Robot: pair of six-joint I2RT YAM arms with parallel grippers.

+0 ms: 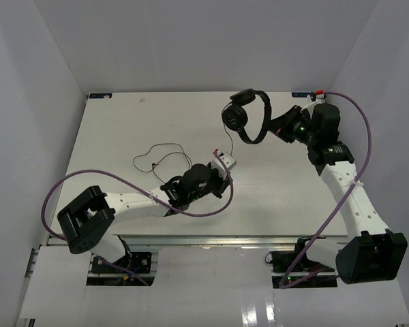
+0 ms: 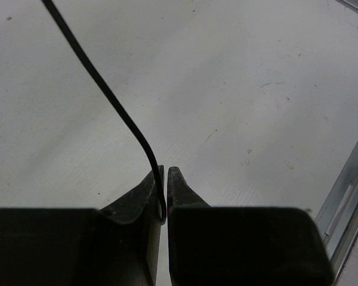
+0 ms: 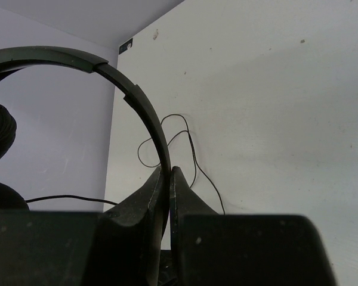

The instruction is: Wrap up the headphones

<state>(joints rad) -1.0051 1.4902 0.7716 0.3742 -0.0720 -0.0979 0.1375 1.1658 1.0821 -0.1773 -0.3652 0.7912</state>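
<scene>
Looking down from above, you'll find the headphones [image 1: 246, 117] held at the desk's [image 1: 116, 122] one o'clock corner, your right claw [image 3: 168, 174] clamped on the headband [image 3: 137, 101]. Your left claw [image 2: 166, 174] pinches the thin cord [image 2: 107, 98] near the desk's centre.

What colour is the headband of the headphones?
Black; the headband shows best in the right wrist view.
</scene>
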